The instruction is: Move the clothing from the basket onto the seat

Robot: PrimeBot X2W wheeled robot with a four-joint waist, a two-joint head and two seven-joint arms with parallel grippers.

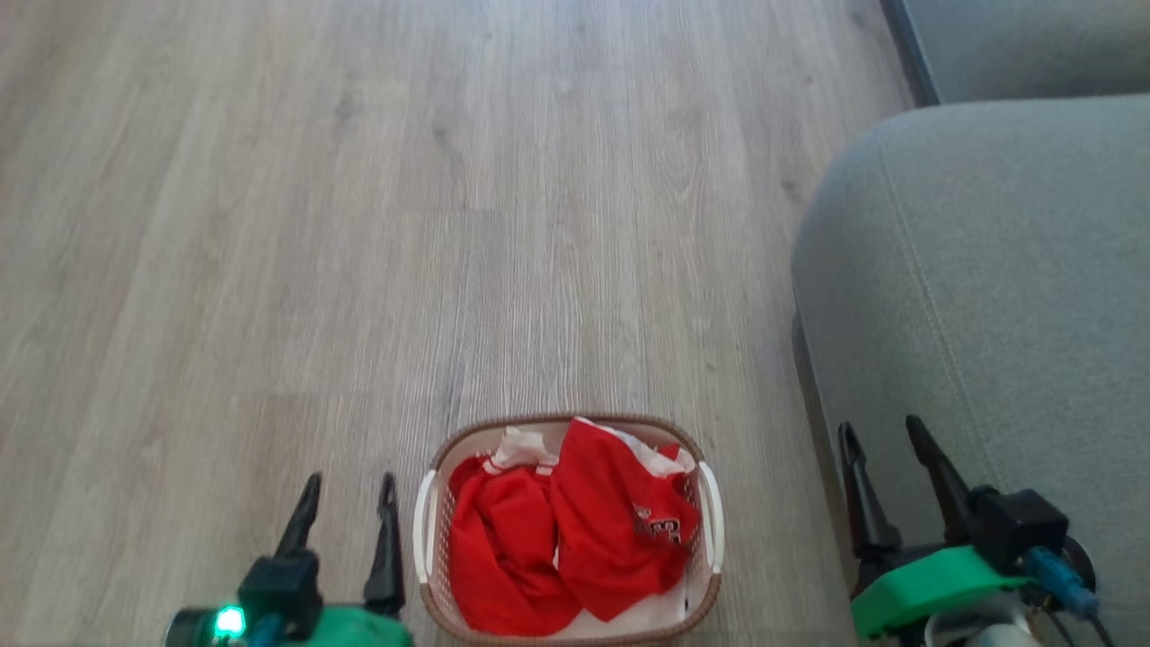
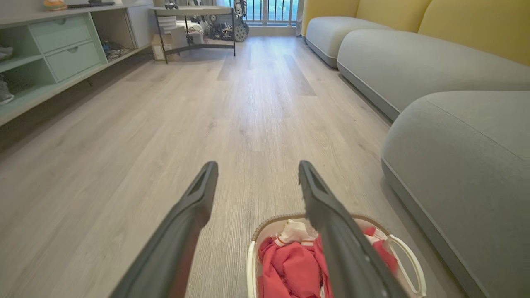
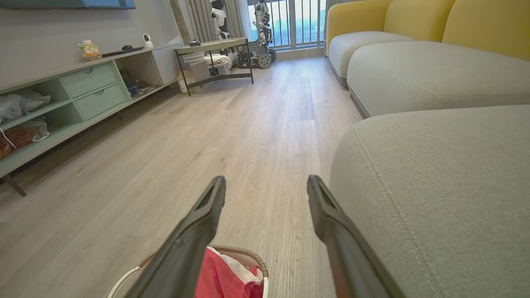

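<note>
Sitting on a pale wood floor [image 1: 359, 225], a small white basket [image 1: 566, 420] with a brown rim and white side handles holds the clothing [image 1: 575, 539]. This is a loose heap of red jerseys with white trim, all of it inside the basket. One jersey shows dark-edged numerals near the basket's right wall. The sofa [image 1: 988, 270], grey-green with a stitched seam and rounded edges, stands on the robot's right, near the basket, with a strip of bare floor between them.

The left gripper [image 1: 350, 483] hangs just beside the basket's left handle, its two dark fingers pointing forward, jaws apart and empty. The right gripper [image 1: 879, 426] hangs at the near edge of the sofa, well to the right of the basket, jaws likewise apart and empty. Neither touches the cloth.

Seen from the wrists, the room runs on ahead: a mint-green shelf unit [image 3: 91, 87] along the left wall, a dark-framed table [image 3: 215, 45] at the far end, and yellow cushions [image 3: 414, 16] behind more grey seating
</note>
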